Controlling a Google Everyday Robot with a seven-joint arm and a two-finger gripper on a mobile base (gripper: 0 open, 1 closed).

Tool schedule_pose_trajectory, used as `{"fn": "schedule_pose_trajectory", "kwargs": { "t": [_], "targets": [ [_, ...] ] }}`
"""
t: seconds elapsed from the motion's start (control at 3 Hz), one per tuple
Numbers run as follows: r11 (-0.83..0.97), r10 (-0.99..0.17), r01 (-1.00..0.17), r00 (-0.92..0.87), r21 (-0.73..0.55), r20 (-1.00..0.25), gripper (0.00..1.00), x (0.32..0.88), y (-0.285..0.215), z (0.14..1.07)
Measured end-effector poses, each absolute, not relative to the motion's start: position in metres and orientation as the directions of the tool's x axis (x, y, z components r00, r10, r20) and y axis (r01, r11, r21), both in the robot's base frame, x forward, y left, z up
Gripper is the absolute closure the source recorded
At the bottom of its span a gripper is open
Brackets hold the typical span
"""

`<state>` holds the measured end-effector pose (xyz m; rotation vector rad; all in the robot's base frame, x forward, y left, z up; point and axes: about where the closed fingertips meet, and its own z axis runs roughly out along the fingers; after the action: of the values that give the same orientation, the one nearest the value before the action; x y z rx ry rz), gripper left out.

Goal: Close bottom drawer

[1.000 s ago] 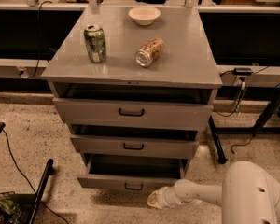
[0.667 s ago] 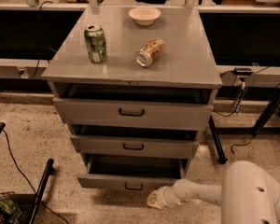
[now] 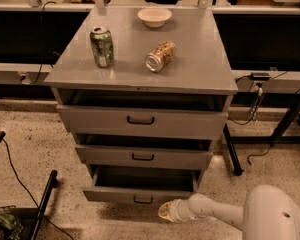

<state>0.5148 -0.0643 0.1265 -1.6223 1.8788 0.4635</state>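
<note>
The grey cabinet has three drawers, all pulled out a little. The bottom drawer [image 3: 120, 195] is the lowest and sticks out the farthest, its dark inside showing, with a small dark handle [image 3: 143, 200] centred on its front panel. My gripper [image 3: 165, 211] is low over the floor at the end of the white arm [image 3: 215, 213]. It sits just in front of the bottom drawer's front panel, a little right of and below the handle.
The cabinet top [image 3: 190, 69] carries an upright green can [image 3: 102, 46], a can lying on its side [image 3: 160, 56] and a white bowl [image 3: 154, 17]. A black pole [image 3: 42, 204] and cables lie on the floor at left. A black table leg [image 3: 231, 151] stands right of the cabinet.
My gripper has edged slightly forward, closer to the bottom drawer's front. The drawers have not visibly moved.
</note>
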Motion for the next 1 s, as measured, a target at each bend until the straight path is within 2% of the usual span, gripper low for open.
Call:
{"fn": "schedule_pose_trajectory", "kwargs": {
  "t": [1.0],
  "targets": [
    [0.243, -0.741, -0.934, -0.003, -0.263, -0.672, 1.0, 0.579, -0.063, 0.13]
  ]
}}
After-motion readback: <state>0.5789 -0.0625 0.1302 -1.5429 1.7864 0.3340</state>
